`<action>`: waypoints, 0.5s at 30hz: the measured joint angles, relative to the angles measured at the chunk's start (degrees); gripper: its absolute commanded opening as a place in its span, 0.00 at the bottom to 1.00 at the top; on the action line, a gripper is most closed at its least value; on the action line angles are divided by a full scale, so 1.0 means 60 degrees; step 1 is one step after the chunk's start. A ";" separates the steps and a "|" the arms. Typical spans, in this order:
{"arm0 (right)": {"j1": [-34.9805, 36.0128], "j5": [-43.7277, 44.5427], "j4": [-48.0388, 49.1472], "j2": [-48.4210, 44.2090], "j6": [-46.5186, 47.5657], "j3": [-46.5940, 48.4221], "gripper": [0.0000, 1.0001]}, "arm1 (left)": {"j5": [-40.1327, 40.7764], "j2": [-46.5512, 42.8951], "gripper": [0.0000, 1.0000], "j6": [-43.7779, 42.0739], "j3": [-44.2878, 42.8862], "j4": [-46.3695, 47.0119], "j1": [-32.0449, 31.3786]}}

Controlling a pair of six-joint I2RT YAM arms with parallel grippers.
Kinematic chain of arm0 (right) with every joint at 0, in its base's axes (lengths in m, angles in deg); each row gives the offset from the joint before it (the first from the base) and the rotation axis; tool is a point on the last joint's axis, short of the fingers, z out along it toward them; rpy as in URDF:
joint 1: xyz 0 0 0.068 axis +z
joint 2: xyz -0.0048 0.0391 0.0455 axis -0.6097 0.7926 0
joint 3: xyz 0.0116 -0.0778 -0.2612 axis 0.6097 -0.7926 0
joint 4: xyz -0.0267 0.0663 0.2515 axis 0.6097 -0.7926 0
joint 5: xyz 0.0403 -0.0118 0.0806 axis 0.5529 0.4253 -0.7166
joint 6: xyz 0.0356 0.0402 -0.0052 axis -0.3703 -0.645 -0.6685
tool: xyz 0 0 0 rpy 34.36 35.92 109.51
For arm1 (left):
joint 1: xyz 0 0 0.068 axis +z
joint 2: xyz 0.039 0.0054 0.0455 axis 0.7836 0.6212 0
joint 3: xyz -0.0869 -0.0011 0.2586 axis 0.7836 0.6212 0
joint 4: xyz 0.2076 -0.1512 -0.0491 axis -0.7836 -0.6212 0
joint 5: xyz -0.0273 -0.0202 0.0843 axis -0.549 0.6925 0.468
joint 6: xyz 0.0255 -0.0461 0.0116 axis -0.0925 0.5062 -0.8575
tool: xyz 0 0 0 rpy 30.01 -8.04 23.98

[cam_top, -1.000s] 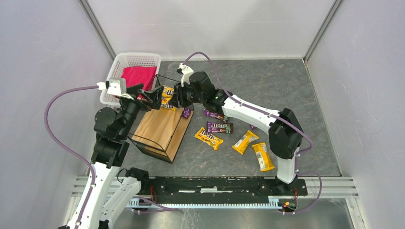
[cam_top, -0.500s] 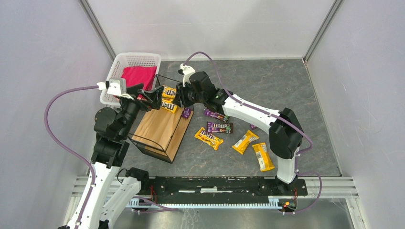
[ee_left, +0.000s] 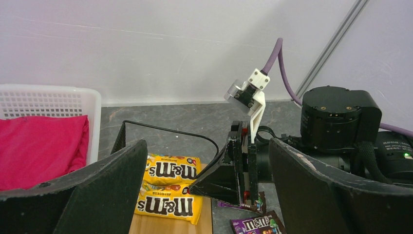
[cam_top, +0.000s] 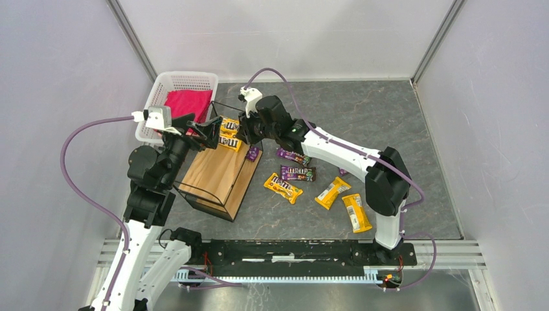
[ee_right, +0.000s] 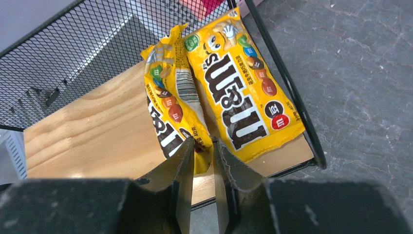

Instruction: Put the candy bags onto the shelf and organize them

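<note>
**On the shelf, the right pincer grips a yellow candy bag**

Its jaws are almost shut on the near end of the bag, which lies half-twisted on the wooden plank. This bag touches a second yellow bag lying flat beside it. The left pincer hangs wide open close by, holding nothing. Other candy bags lie scattered on the table.

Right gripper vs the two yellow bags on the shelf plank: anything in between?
Nothing visible. The right gripper sits right at the near end of the tilted yellow bag, above the shelf edge wire. The mesh panel is behind it, not in the path.
</note>
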 measured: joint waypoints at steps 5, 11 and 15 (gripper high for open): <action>-0.0004 0.0138 -0.0324 0.0000 0.0244 0.0433 0.43 | -0.0007 0.0018 1.00 0.0000 0.0000 0.0000 0.0000; -0.0004 0.0321 -0.0896 -0.0135 0.0670 0.0743 0.53 | -0.0033 0.0058 1.00 0.0000 0.0000 0.0000 0.0000; -0.0004 0.0616 -0.1395 -0.0681 0.0994 0.0557 0.58 | -0.0036 0.0058 1.00 0.0000 0.0000 0.0000 0.0000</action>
